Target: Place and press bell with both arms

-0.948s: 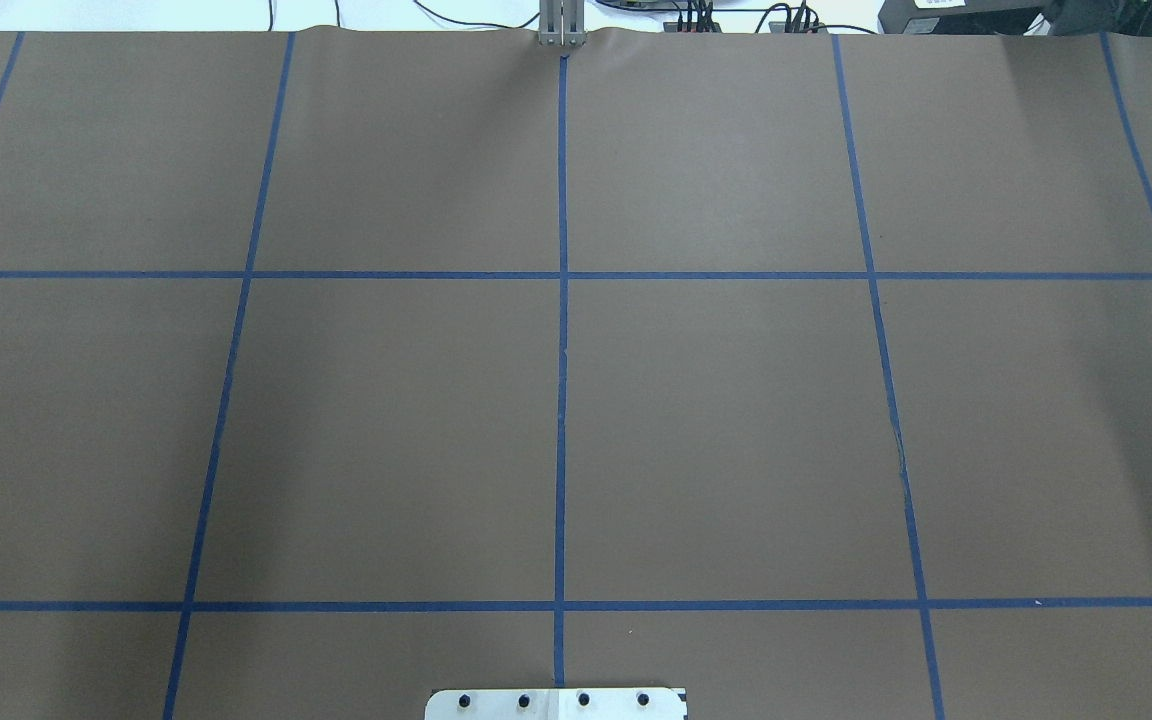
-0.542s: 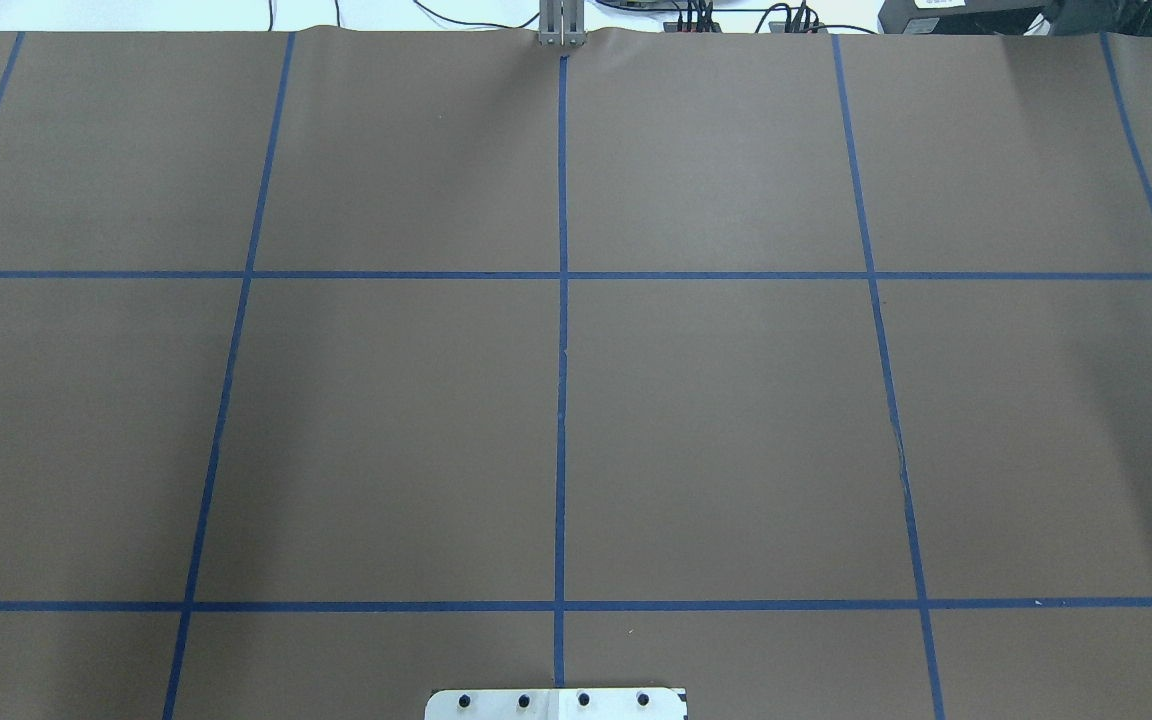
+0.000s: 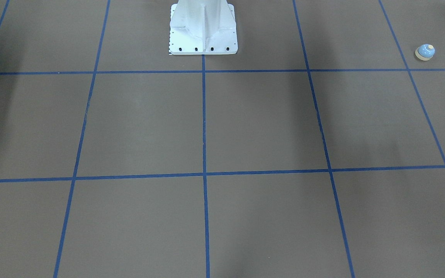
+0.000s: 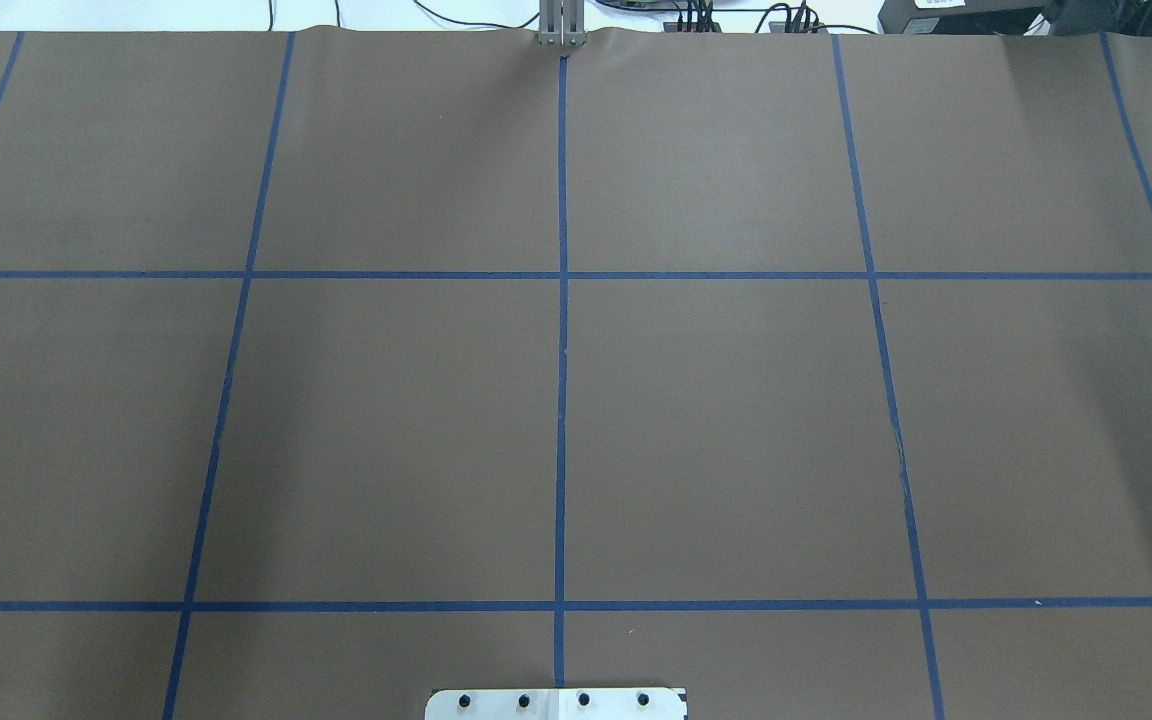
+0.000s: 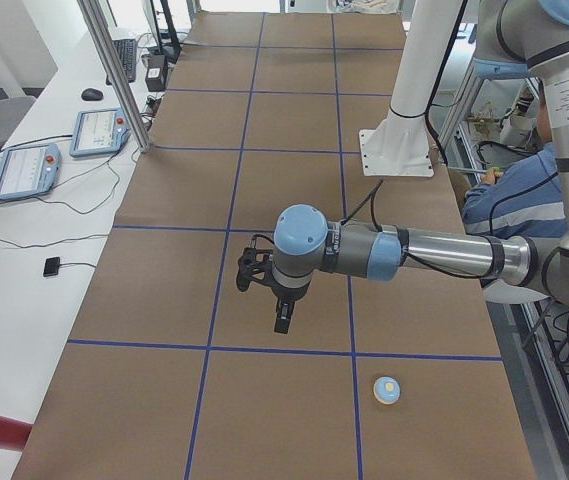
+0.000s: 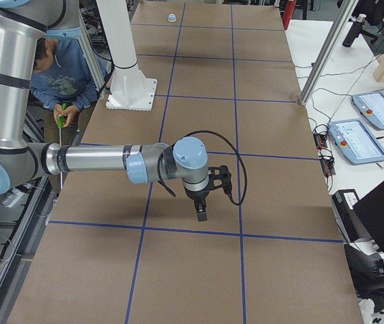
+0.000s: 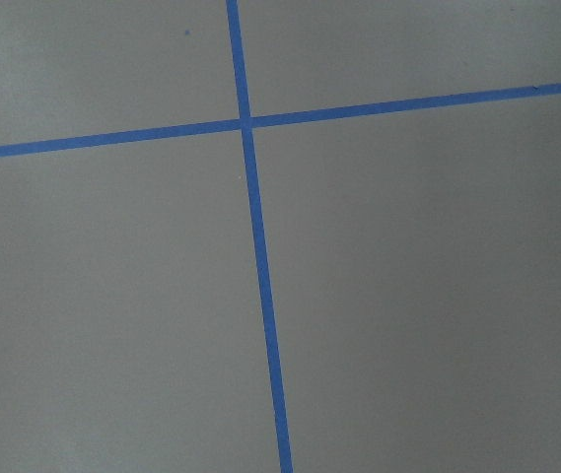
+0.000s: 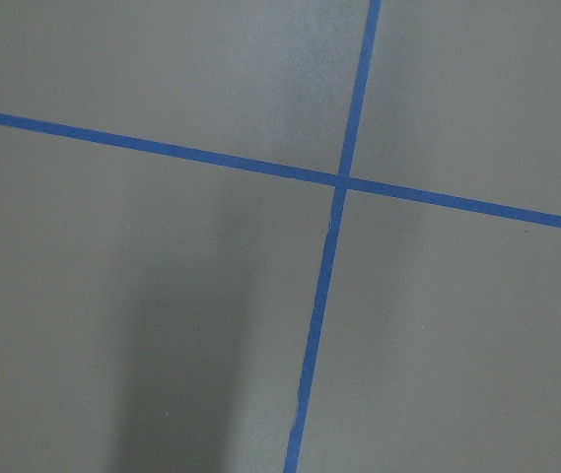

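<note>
Bell [image 3: 425, 52]: upright on the desk [image 3: 265, 123], at the robot's far left end, well apart from both pincers.
Left pincer [image 5: 281, 322]: hovering over the desk; apart or together, I cannot tell.
Right pincer [image 6: 201, 213]: hovering too; I cannot tell its state either.
Step in hand: the reach, I judge; I should centre the left pincer above the bell and grip low.
Change: the overhead view matches the earlier frames.

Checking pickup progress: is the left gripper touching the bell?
Apart. The exterior left view shows bare table between the left gripper and the bell.
</note>
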You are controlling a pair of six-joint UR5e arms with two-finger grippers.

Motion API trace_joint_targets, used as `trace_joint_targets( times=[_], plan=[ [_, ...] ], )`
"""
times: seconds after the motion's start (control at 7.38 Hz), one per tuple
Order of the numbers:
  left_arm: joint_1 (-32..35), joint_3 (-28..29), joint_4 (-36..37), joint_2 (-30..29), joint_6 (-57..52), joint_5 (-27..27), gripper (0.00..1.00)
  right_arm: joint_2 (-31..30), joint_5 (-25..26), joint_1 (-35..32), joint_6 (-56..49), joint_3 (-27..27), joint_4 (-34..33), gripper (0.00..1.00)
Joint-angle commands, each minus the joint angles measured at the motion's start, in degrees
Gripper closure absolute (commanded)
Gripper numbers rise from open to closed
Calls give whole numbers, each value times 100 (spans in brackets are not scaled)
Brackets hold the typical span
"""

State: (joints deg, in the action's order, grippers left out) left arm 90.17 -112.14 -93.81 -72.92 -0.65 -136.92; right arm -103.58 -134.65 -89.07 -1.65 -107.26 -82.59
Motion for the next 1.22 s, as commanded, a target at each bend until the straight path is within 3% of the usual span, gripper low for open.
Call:
trace_joint_targets(
  times=[0.0, 0.54, 0.81, 1.08],
  plan=[
    [-8, -36, 3, 67, 12, -11, 0, -31, -262, 3, -2, -40, 6, 0],
    [-288, 8, 47, 50, 56, 33, 0, -75, -386, 3, 8, 82, -3, 0],
    [-543, 357, 39, 76, 21, 60, 0, -110, -527, 73, -133, 161, 574, 0],
    [-1095, 587, 47, 59, 29, 243, 0, -145, -589, 117, -134, 162, 674, 0]
  ],
)
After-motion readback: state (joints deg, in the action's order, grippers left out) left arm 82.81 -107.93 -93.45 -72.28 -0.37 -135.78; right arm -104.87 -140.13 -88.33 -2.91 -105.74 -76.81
